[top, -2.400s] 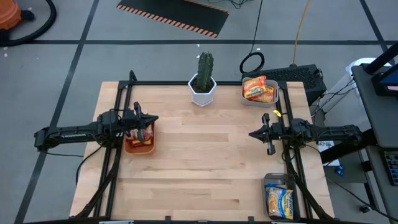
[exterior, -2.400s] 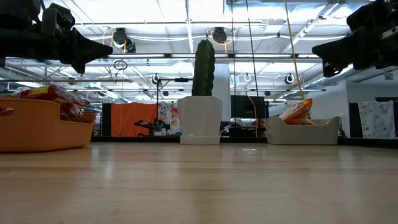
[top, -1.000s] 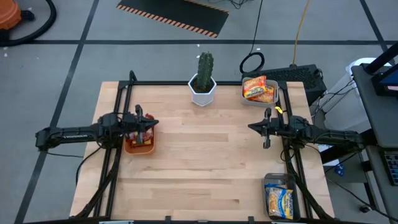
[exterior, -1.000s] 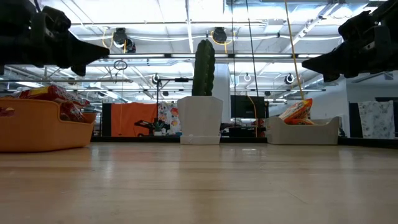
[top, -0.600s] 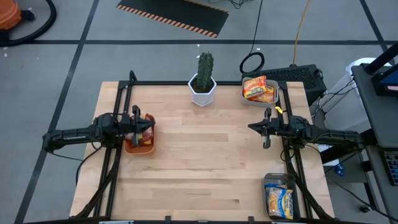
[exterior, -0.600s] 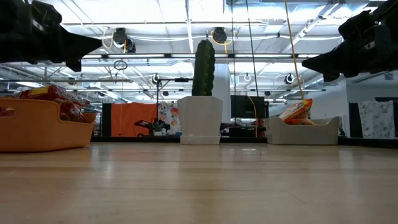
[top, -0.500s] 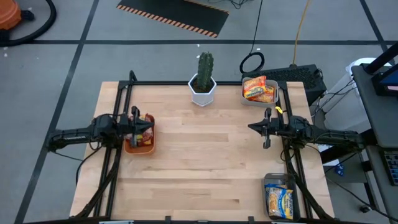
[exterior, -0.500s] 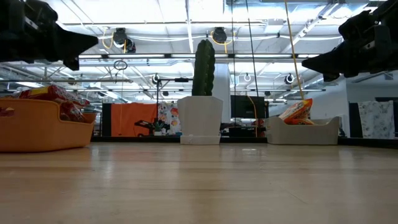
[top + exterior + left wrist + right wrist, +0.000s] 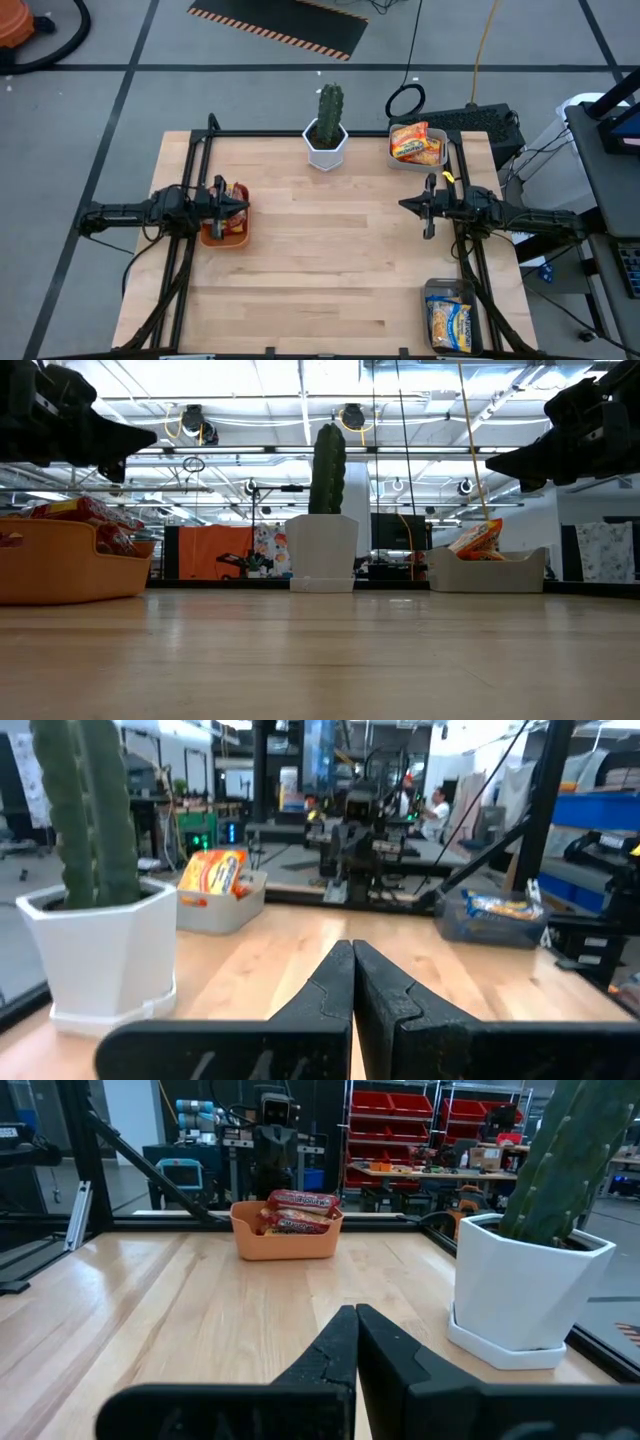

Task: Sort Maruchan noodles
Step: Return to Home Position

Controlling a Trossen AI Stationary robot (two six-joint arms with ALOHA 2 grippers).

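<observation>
Your left gripper [image 9: 242,206], fingers pressed together, hangs over the glossy red noodle packets [image 9: 237,192] in the orange plastic bin [image 9: 226,240]; your right gripper [image 9: 404,207], likewise closed, waits opposite.

Orange bin [image 9: 286,1243] is holding red packs [image 9: 300,1202], grey bin [image 9: 215,910] orange-yellow packs [image 9: 213,872]; corner packs [image 9: 449,323] are looking yellow-blue, maybe; green cactus [image 9: 330,102], white pot [image 9: 325,152].
</observation>
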